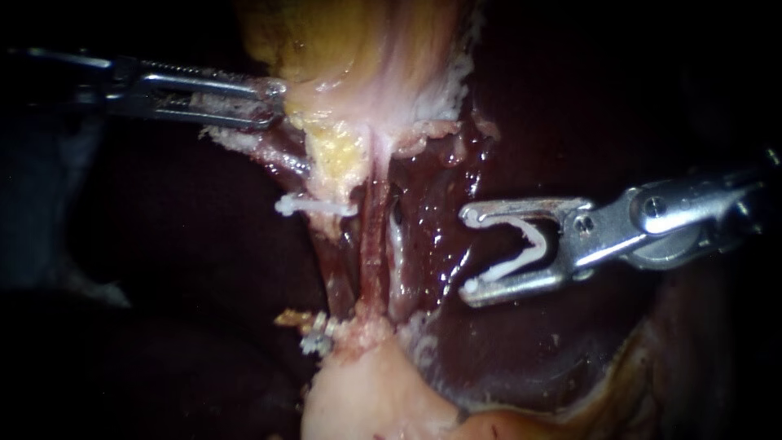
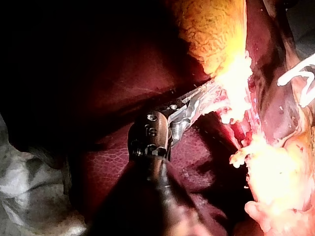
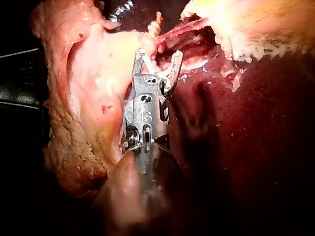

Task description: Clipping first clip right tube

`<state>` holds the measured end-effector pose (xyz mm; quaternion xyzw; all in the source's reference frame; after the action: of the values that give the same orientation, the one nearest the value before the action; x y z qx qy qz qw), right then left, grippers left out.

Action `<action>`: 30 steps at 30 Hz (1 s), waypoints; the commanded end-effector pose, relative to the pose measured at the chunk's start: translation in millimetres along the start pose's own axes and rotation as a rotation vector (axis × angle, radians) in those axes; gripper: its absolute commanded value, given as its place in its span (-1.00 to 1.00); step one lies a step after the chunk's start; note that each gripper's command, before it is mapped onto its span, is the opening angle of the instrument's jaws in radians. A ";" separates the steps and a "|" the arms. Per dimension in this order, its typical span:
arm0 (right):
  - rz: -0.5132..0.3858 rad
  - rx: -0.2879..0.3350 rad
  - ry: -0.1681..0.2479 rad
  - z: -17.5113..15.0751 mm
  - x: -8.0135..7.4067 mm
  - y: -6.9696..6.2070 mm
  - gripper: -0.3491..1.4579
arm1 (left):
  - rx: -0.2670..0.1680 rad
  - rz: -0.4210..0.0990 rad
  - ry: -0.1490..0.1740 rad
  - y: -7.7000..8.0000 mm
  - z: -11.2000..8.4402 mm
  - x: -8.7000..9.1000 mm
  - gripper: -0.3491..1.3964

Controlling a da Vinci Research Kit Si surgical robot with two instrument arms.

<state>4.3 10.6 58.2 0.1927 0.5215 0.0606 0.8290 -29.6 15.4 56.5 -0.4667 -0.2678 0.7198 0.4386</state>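
Starting on the left: the left instrument (image 1: 275,104) comes in high, its jaws pinched on the edge of the gallbladder (image 1: 350,49), so the tissue below hangs taut. Under that grip a placed clip (image 1: 314,205) sits white across the strand on the left side.

Now the centre. The right tube (image 1: 375,244), as I read it, is the reddish one running straight up and down the endoscope view, from the gallbladder's neck to the pale fatty lump below. A paler strand lies just beside it on the right. Nothing is clipped on it yet.

Over to the right: the right instrument (image 1: 470,253) comes in nearly level. Its jaws are spread wide with the loaded clip (image 1: 529,248) seated between them, one leg against each jaw and the mouth facing left. This is what the move turns on: the tube lies to the left of those tips, near but apart from them, and its long axis crosses the jaws' line almost squarely. This instrument is the nearer one, and I'd say a straight push left is what's called for. The pale strand is the risk, since it stands first in the way. Dark liver (image 1: 554,350) lies behind it all.
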 end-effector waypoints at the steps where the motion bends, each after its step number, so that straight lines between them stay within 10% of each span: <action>1: 0.000 0.000 0.000 0.0 0.0 0.0 -0.06 | -0.003 0.000 0.000 0.1 -0.3 0.1 -1.00; 12: 0.000 0.000 0.000 0.0 0.1 0.0 -0.06 | -0.002 -0.014 0.015 2.3 -7.3 3.6 -1.00; 30: 0.069 0.069 0.007 5.4 -0.9 -0.9 -0.06 | 0.000 -0.014 0.020 2.2 -7.3 3.6 -1.00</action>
<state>8.8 8.0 61.0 0.2431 0.5178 0.0762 0.8167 -24.4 17.3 50.1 -0.4719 -0.2668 0.7120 0.4463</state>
